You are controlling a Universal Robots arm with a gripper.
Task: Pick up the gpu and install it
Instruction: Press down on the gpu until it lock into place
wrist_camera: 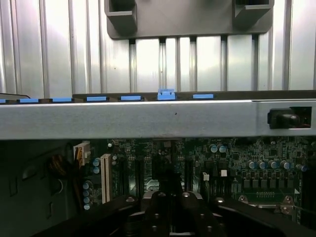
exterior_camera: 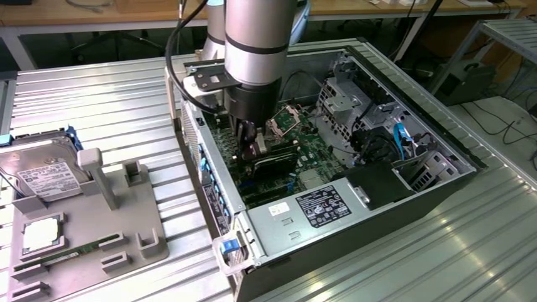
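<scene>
Surface: ribbed metal surface (exterior_camera: 100,107) under everything, workshop desks and cables behind.
Exterior view, case: open computer case (exterior_camera: 419,119) lies on its side, green motherboard (exterior_camera: 315,154) exposed, power supply (exterior_camera: 310,211) at the near end.
Exterior view, arm: arm (exterior_camera: 251,44) reaches straight down into the case, and the end effector (exterior_camera: 250,143) is low over the board.
Exterior view, gpu: gpu (exterior_camera: 273,165) sits dark and flat just beside the end effector, down among the slots; whether it is pinched I cannot tell.
Exterior view, fixture: grey parts holder (exterior_camera: 117,233) at the exterior view's left, carrying the hard drive (exterior_camera: 46,179) and the memory stick (exterior_camera: 63,257).
Wrist view: case wall (wrist_camera: 148,118) runs across as a pale bar, motherboard below it, holder beyond.
End effector: fingers pressed together.
</scene>
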